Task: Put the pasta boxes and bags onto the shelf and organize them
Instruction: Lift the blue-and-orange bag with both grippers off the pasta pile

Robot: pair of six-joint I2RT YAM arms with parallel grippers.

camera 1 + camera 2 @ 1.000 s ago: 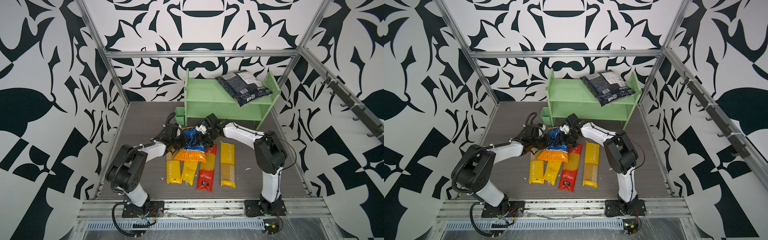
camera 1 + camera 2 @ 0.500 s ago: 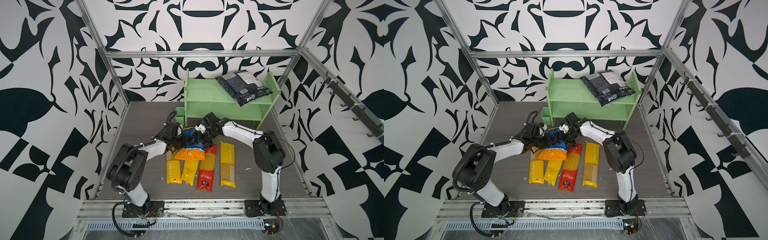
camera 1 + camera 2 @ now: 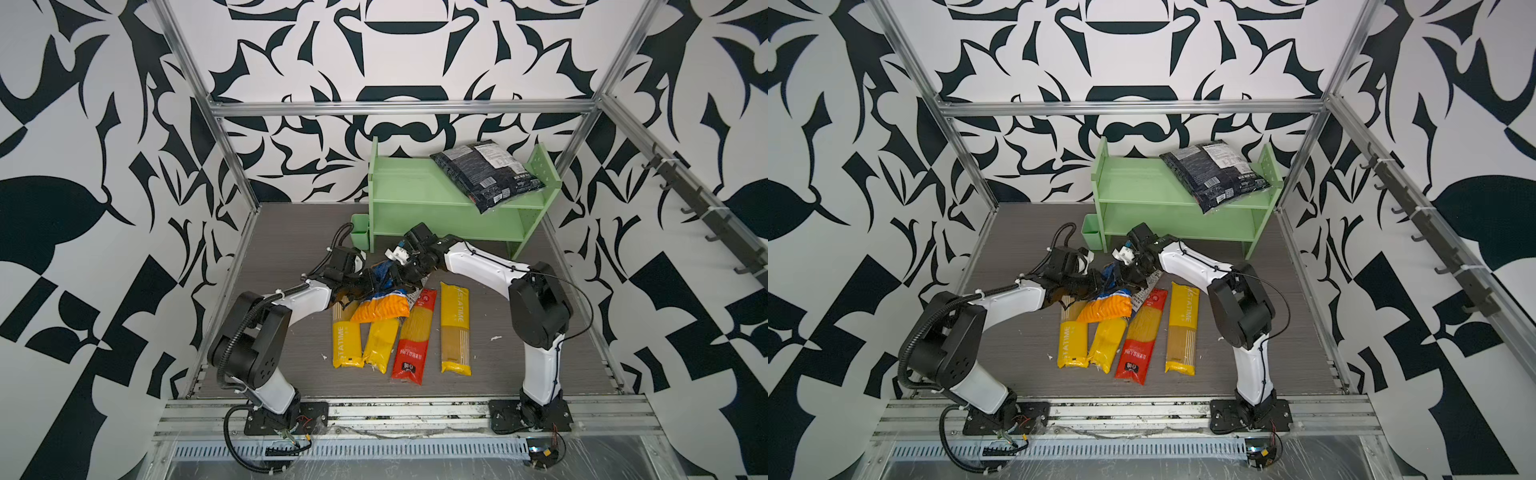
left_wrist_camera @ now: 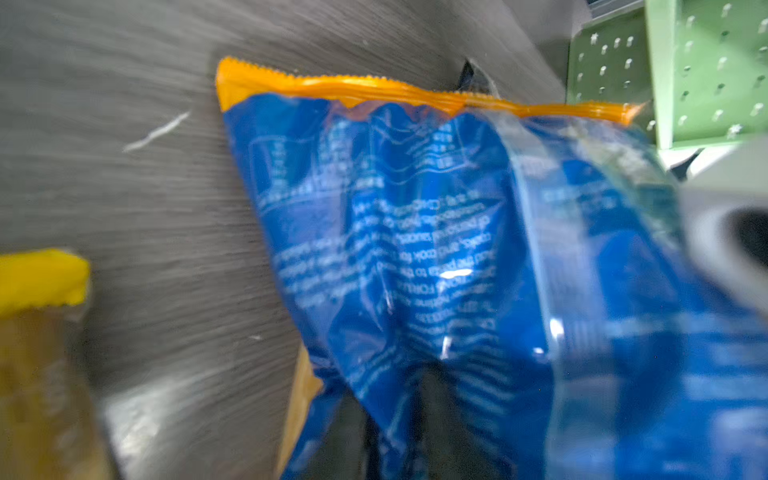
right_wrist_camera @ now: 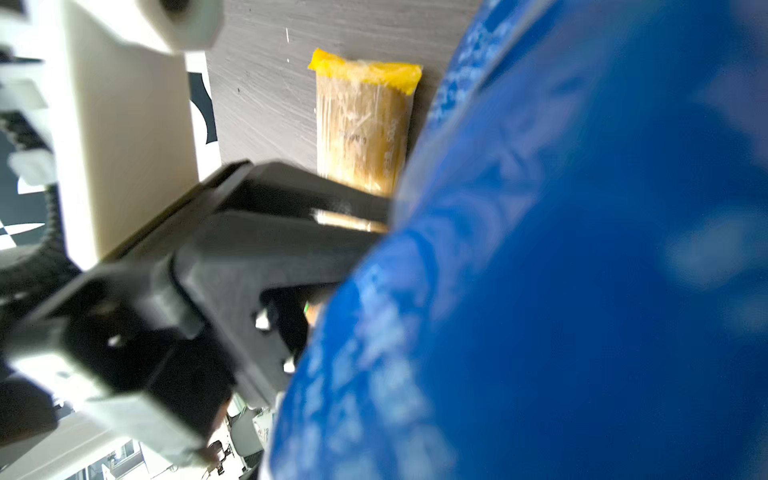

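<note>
The blue-and-orange bag (image 3: 380,305) (image 3: 1106,307) lies with its orange end on the yellow packs and its blue end raised between my two grippers. Blue film (image 4: 415,232) drapes over my left gripper (image 3: 368,283) (image 4: 399,395), whose dark fingers stand slightly apart with a fold between them. My right gripper (image 3: 398,272) (image 3: 1128,274) grips the blue end, and the bag (image 5: 582,249) hides its jaws in the right wrist view. The black bag (image 3: 486,174) lies tilted on the top tier of the green shelf (image 3: 415,191), overhanging the front edge.
Three yellow spaghetti packs (image 3: 347,340) (image 3: 380,340) (image 3: 455,328) and a red one (image 3: 413,336) lie side by side on the grey table. A small green cup (image 3: 359,230) hangs on the shelf's left side. Metal frame posts stand at the table's corners.
The right gripper has closed in on the bag's blue end, which now looks more crumpled between the two grippers. The left gripper's fingers have eased apart a little.
</note>
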